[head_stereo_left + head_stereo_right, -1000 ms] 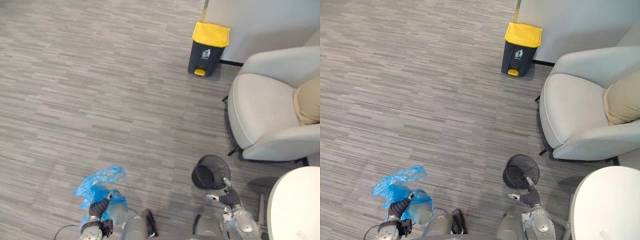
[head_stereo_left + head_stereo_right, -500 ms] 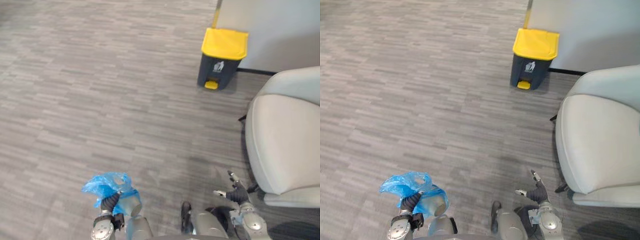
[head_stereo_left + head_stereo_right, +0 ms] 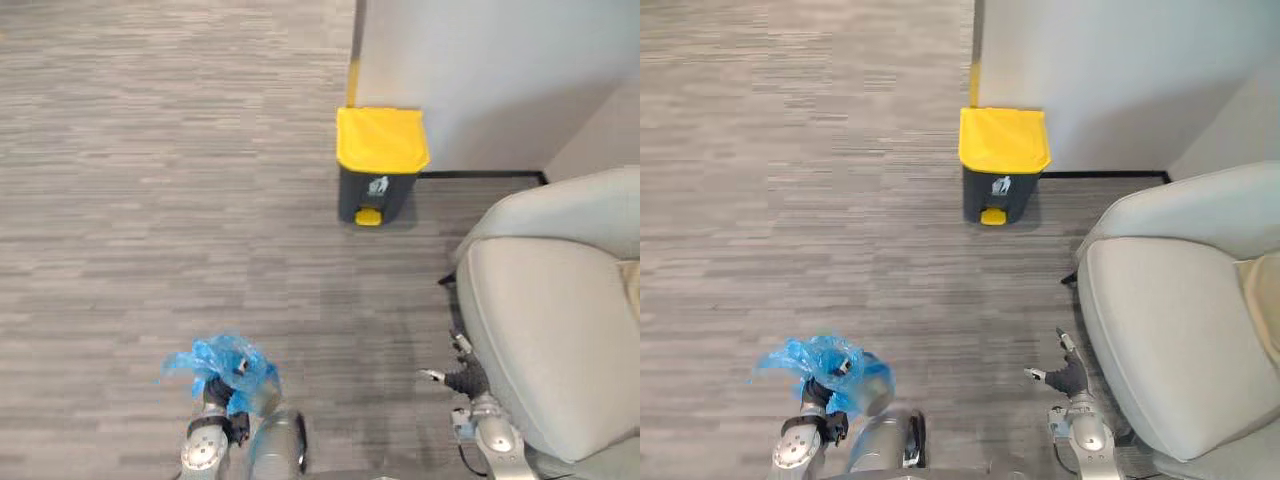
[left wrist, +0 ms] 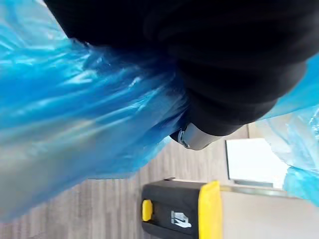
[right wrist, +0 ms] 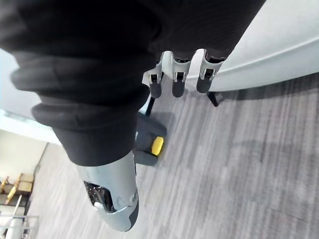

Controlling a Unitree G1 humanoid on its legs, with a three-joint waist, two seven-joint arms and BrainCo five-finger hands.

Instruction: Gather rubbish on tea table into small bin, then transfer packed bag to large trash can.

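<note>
Grey striped carpet (image 3: 150, 200) covers the floor, running up to a pale wall (image 3: 480, 70). Against that wall stands the large trash can (image 3: 378, 165), dark grey with a closed yellow lid and a yellow pedal at its foot. A light grey armchair (image 3: 550, 320) sits on the robot's right.

Low on the robot's left, the left arm is bent upward with the left robot hand (image 3: 820, 393) raised in front of the body. It is closed around the gathered neck of a crumpled blue plastic bag (image 3: 225, 360), which bunches over and around the fist, held clear of the carpet and well apart from the trash can. In the left wrist view the blue plastic wraps close about the dark ribbed cover.

Low on the right, the right robot hand (image 3: 462, 380) is held out just beside the armchair's front edge. Its fingers (image 5: 174, 82) are straight and spread, thumb apart, holding nothing.
</note>
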